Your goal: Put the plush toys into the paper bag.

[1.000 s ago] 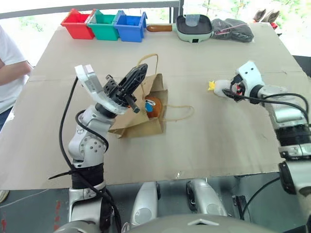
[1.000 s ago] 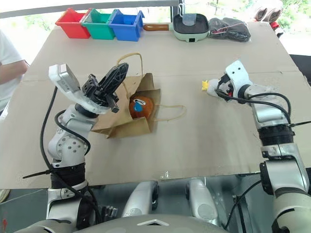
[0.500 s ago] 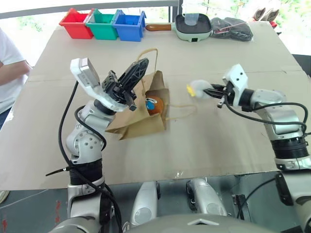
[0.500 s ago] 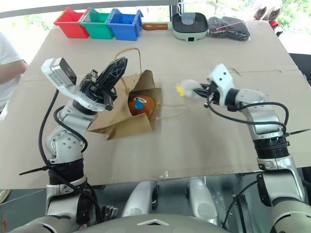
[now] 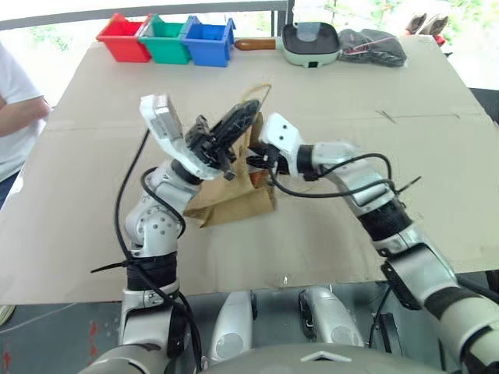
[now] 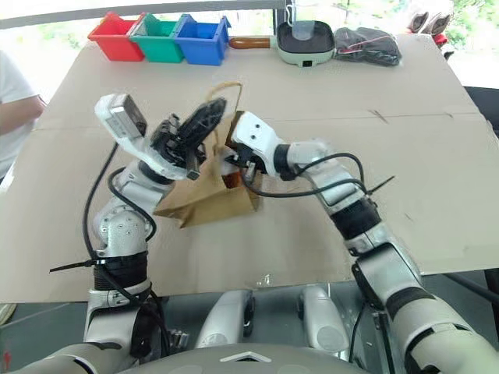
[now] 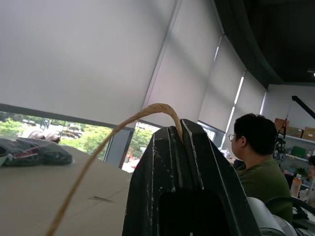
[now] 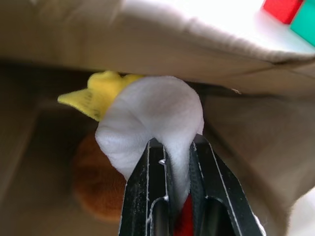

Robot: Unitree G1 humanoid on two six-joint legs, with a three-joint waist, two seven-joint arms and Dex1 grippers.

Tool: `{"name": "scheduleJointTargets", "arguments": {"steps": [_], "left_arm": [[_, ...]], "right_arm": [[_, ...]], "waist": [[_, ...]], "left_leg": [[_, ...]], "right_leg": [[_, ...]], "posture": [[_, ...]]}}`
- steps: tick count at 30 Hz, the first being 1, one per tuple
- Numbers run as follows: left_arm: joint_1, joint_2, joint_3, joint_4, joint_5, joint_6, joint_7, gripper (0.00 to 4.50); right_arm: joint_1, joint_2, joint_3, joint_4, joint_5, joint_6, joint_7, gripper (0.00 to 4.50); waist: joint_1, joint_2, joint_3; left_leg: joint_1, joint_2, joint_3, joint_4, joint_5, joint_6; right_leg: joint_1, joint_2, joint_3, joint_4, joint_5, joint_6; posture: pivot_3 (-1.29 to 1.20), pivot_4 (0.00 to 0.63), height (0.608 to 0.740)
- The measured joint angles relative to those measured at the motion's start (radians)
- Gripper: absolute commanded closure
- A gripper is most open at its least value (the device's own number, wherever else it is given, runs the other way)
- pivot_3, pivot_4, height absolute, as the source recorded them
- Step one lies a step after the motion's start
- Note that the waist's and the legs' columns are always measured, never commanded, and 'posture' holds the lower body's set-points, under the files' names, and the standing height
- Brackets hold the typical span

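Head views: paper bag [image 5: 234,195] at frame centre on the table [image 5: 351,93], lying on its side, mouth facing right. Left gripper [image 5: 234,128] clamped on a bag handle [image 5: 257,97], lifting it up. Right gripper [image 6: 232,164] reaches in from the right at the bag mouth.

Left wrist view: fingers [image 7: 189,162] pinched shut on the tan handle loop.

Right wrist view: right gripper [image 8: 179,162] squeezes the white plush toy [image 8: 152,128], long axis pointing into the bag, yellow end ahead, red end between the fingers. Brown bear head [image 8: 96,182] lies inside the bag.

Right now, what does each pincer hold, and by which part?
Left pincer: the paper bag by one loop handle. Right pincer: the white plush toy, pinched near its red end.
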Motion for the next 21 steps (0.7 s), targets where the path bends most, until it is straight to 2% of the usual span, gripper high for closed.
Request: {"name": "scheduleJointTargets", "arguments": {"steps": [4, 7, 8, 12, 13, 16, 17, 21], "left_arm": [[0.046, 0.005, 0.005, -0.009, 0.026, -0.027, -0.001, 4.50], [0.074, 0.009, 0.012, -0.024, 0.039, -0.036, 0.007, 4.50], [0.080, 0.012, 0.016, -0.025, 0.039, -0.040, 0.009, 4.50], [0.099, 0.015, 0.051, -0.038, 0.026, -0.041, 0.024, 4.50], [0.101, 0.017, 0.082, -0.049, -0.023, -0.027, 0.039, 4.50], [0.105, 0.037, 0.157, -0.051, -0.110, 0.004, 0.057, 4.50], [0.105, 0.037, 0.158, -0.051, -0.113, 0.005, 0.057, 4.50], [0.078, 0.036, 0.162, -0.043, -0.166, 0.036, 0.059, 4.50]], "right_arm": [[0.001, 0.065, -0.006, 0.169, 0.016, -0.115, 0.089, 2.99], [0.024, 0.071, -0.031, 0.188, 0.035, -0.163, 0.127, 1.85], [0.033, 0.069, -0.038, 0.184, 0.039, -0.169, 0.132, 1.61], [0.086, 0.024, -0.050, 0.093, 0.045, -0.154, 0.144, 1.61], [0.150, -0.043, -0.053, -0.046, 0.055, -0.097, 0.148, 1.61], [0.252, -0.171, -0.105, -0.291, 0.089, 0.074, 0.129, 1.61], [0.252, -0.174, -0.107, -0.295, 0.090, 0.078, 0.128, 1.61], [0.320, -0.269, -0.195, -0.526, 0.144, 0.280, 0.061, 1.61]], "waist": [[0.004, 0.000, 0.000], [0.004, 0.000, 0.000], [0.004, 0.000, 0.000], [0.004, 0.000, 0.000], [0.011, 0.000, 0.000], [0.012, 0.000, 0.000], [0.011, 0.000, 0.000], [0.010, 0.000, 0.000]], "left_leg": [[-0.001, 0.000, 0.000, 0.000, 0.000, 0.000], [-0.001, 0.000, 0.001, 0.000, 0.000, 0.000], [-0.001, 0.000, 0.000, 0.000, 0.000, 0.000], [-0.001, 0.000, 0.000, 0.000, 0.000, 0.000], [-0.002, 0.000, -0.001, 0.001, 0.000, 0.000], [-0.003, -0.001, 0.000, 0.001, 0.000, 0.000], [-0.002, -0.001, 0.000, 0.001, 0.000, 0.000], [-0.002, -0.001, -0.001, 0.001, 0.000, 0.000]], "right_leg": [[-0.001, -0.001, 0.000, 0.000, 0.000, 0.000], [-0.001, -0.001, 0.000, 0.000, 0.000, 0.000], [-0.001, -0.001, 0.000, 0.000, 0.000, 0.000], [-0.001, -0.001, 0.000, 0.001, 0.000, 0.000], [-0.001, -0.001, -0.001, 0.000, 0.000, 0.000], [-0.001, -0.002, -0.001, 0.000, 0.000, 0.000], [-0.001, -0.002, -0.001, 0.000, 0.000, 0.000], [-0.001, -0.001, -0.001, 0.000, 0.000, 0.000]], "posture": [[0.00, 0.150, 0.740], [0.00, 0.150, 0.740], [0.00, 0.150, 0.740], [0.00, 0.150, 0.740], [0.00, 0.150, 0.740], [0.00, 0.150, 0.740], [0.00, 0.150, 0.740], [0.00, 0.150, 0.740]]}}
